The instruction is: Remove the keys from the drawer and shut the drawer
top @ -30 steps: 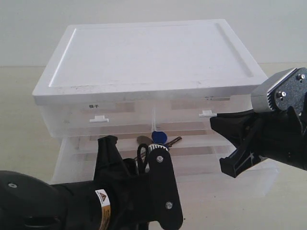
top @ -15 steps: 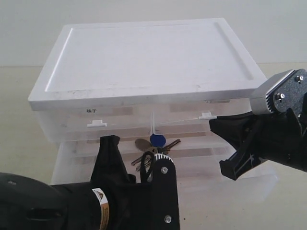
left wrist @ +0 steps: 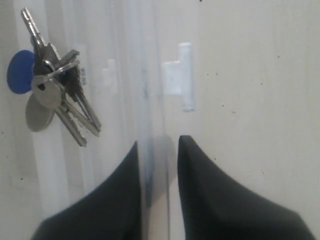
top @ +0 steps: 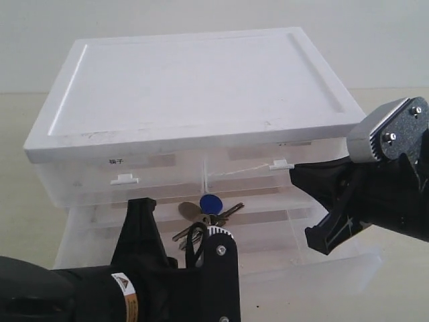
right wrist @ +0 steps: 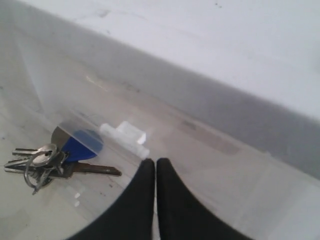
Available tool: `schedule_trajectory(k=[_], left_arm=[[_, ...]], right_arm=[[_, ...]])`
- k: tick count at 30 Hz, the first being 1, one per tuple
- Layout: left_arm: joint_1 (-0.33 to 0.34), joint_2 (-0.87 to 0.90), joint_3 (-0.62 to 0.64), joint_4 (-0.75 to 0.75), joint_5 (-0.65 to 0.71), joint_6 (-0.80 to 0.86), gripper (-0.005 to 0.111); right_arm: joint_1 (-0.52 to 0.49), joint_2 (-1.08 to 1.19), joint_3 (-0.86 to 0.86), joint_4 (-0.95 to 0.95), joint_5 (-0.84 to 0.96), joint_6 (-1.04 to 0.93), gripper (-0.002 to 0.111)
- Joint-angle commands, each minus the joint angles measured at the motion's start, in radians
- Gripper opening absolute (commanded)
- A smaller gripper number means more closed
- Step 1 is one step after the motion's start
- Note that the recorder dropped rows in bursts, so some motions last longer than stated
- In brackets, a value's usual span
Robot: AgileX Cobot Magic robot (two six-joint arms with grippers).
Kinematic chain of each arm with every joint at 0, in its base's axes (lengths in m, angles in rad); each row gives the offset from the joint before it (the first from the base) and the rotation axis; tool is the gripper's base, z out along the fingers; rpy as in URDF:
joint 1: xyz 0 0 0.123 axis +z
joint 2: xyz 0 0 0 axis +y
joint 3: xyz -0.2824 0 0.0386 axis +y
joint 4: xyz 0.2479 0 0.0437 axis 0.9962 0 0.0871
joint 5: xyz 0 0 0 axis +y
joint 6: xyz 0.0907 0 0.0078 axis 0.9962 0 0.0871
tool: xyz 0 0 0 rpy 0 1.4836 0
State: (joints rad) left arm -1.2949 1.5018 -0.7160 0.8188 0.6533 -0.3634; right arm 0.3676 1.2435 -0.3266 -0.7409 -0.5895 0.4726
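Our left gripper (left wrist: pixel 159 142) seems to pinch the clear plastic drawer (top: pixel 315 265) so we can reach the silvery blue-tagged keys (top: pixel 204 213) mid-frame; our right gripper (right wrist: pixel 155 162) is squeezed together.

Beige tabletop (top: pixel 13 194) under a translucent white-lidded drawer unit (top: pixel 188 87).

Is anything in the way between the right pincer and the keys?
Nothing visible. The keys lie uncovered in the open drawer, and the shut right pincer hovers off to one side of them.
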Motion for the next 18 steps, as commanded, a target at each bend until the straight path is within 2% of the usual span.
schedule_trajectory(k=[1,5,8,13,15,18], left_arm=[[-0.012,-0.063,0.013,-0.011,0.075,0.035,0.004],[-0.012,-0.105,0.013,-0.026,0.091,0.073,0.007],[-0.012,-0.122,0.013,-0.026,0.122,0.073,0.024],[-0.012,-0.128,0.013,-0.028,0.141,0.038,0.061],[-0.012,-0.128,0.013,-0.036,0.13,0.038,0.065],[-0.012,-0.13,0.013,-0.033,0.113,-0.02,0.063]], right_arm=[[-0.007,-0.002,-0.006,0.028,-0.008,0.0,0.0],[-0.007,-0.002,-0.006,0.026,-0.011,0.004,0.0],[-0.007,-0.002,-0.006,0.026,-0.005,0.016,0.0],[-0.007,-0.002,-0.006,0.026,-0.005,0.016,0.0],[-0.007,-0.002,-0.006,0.026,-0.005,0.016,0.0],[-0.007,-0.002,-0.006,0.026,-0.005,0.016,0.0]])
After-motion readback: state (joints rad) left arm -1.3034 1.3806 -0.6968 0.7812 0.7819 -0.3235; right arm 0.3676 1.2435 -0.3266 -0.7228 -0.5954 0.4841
